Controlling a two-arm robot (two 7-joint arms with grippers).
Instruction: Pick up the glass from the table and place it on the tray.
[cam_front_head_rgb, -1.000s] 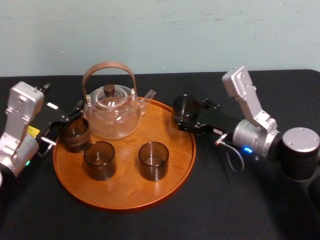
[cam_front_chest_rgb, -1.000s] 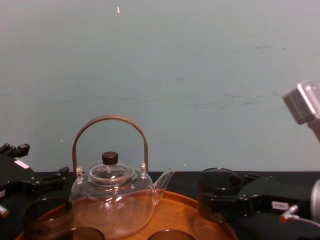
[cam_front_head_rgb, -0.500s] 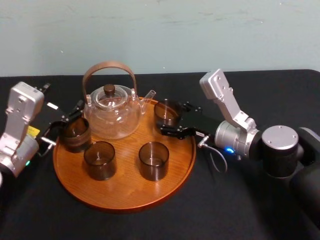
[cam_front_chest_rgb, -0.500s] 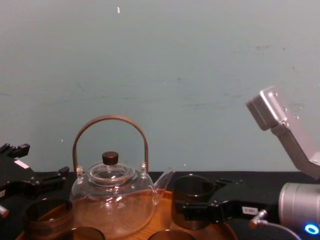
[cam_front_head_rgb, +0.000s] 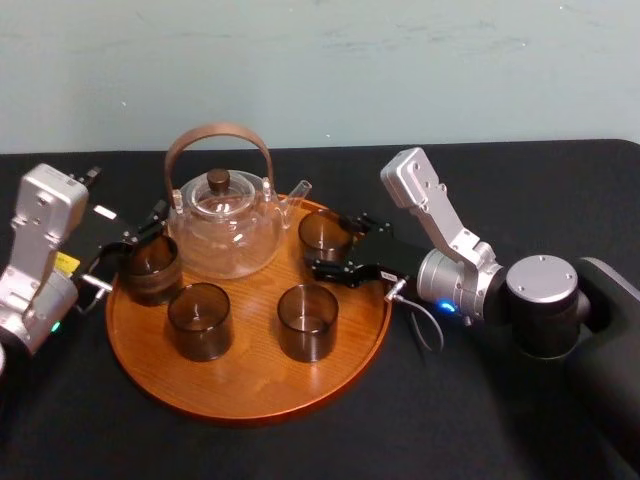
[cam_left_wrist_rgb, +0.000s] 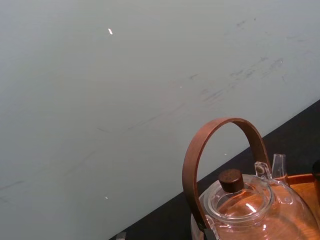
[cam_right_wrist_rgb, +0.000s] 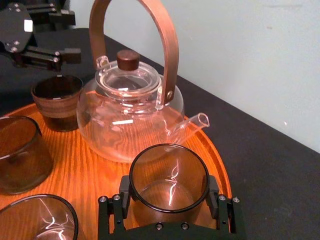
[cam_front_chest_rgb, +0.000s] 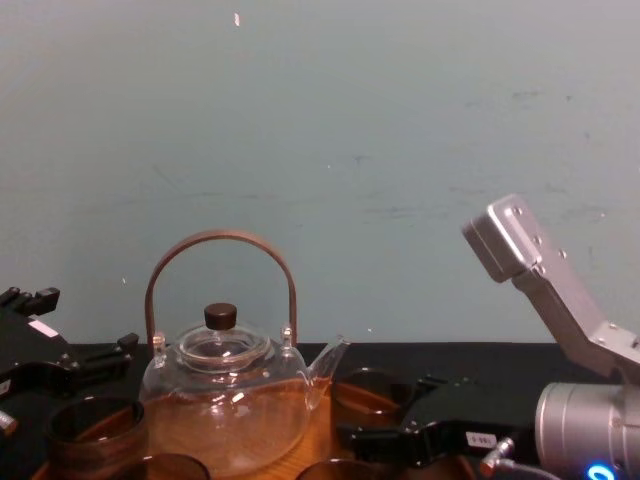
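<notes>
Left gripper (cam_front_head_rgb: 127, 244) sat parked at the left rim of the tray (cam_front_head_rgb: 250, 388), open and empty. Just right of the teapot (cam_front_head_rgb: 222, 228), the glass (cam_front_head_rgb: 321, 230) stood upright over the tray's far right part, clasped by the right gripper (cam_front_head_rgb: 327, 246) reaching in from the right; setting it down looked a straight drop.

In my right wrist view the bottom edge cuts off my right hand (cam_right_wrist_rgb: 169, 197) just behind its fingertips; its black frame hides the foot of the glass (cam_right_wrist_rgb: 169, 177), so I cannot tell whether that foot touches the tray (cam_right_wrist_rgb: 80, 170) or hangs just above it. In the chest view the bottom edge leaves only the rim of the front-left glass (cam_front_chest_rgb: 165, 468); in my left wrist view the edges slice off the belly of the teapot (cam_left_wrist_rgb: 250, 205).
</notes>
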